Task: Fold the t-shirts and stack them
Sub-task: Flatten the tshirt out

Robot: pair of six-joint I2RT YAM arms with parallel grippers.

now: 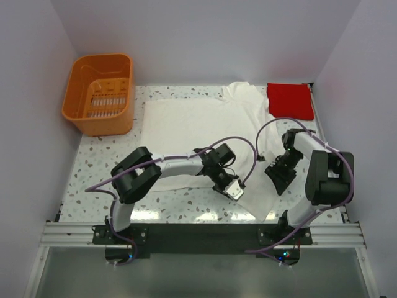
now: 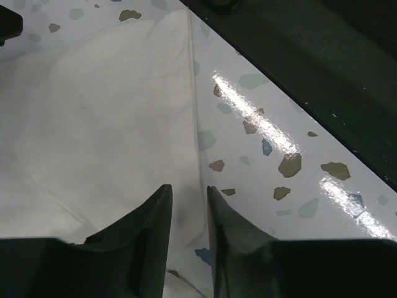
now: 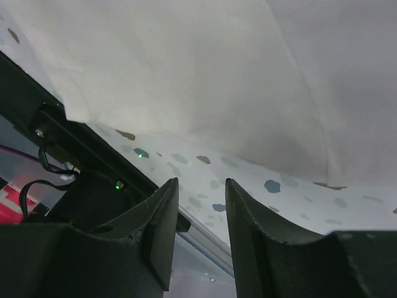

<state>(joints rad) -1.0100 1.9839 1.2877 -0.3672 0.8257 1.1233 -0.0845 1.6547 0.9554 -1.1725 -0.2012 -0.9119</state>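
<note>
The cream-white t-shirt [image 1: 198,124] lies spread across the middle of the table. The red t-shirt [image 1: 289,100] is a small flat square at the back right, beside the white one's sleeve. My left gripper [image 1: 227,185] is low over the white shirt's near part. In the left wrist view its fingers [image 2: 189,189] stand a narrow gap apart, straddling the shirt's [image 2: 93,112] straight edge, with cloth and a table speck showing between them. My right gripper [image 1: 278,177] hovers at the shirt's right edge. It is slightly open and empty [image 3: 201,181], with white cloth [image 3: 217,74] beyond it.
An orange slotted basket [image 1: 99,93] stands at the back left. The speckled table [image 2: 260,167] ends at a black front rail [image 2: 310,62]. White walls close in the left, back and right sides.
</note>
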